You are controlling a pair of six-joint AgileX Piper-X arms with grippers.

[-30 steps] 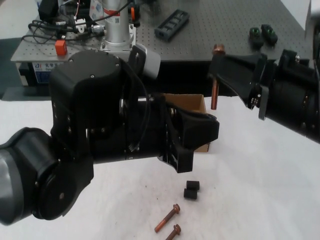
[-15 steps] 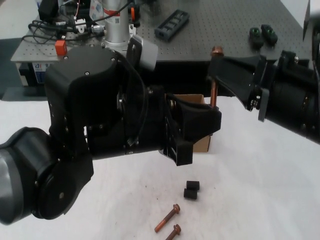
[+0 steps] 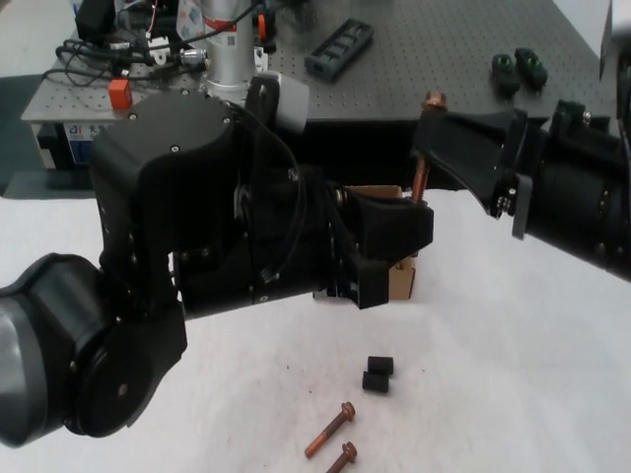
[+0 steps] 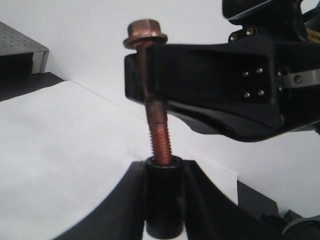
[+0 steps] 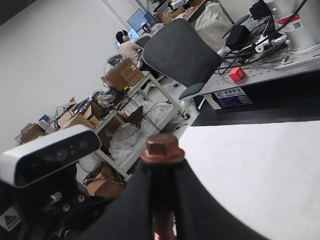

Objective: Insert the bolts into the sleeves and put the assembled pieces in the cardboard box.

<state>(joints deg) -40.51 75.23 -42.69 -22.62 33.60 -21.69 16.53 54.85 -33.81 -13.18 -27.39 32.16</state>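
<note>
Bolt brought to sleeve between the two pincers, above the counter (image 3: 513, 345).

The copper-coloured bolt (image 4: 152, 100) is gripped under its head by the closed right pincer (image 4: 145, 75). Its tip is set at the mouth of the black sleeve (image 4: 162, 192), which is clamped in the left pincer (image 4: 163, 220) directly beneath. Both pieces are judged light, stiff and rather slippery, so the bolt is best held on its plain shank. Below the pincers, the cardboard box (image 3: 399, 281), loose bolts (image 3: 330, 431) and loose sleeves (image 3: 378, 373) lie on the white counter. A perforated bench (image 3: 444, 49) is seen behind.
</note>
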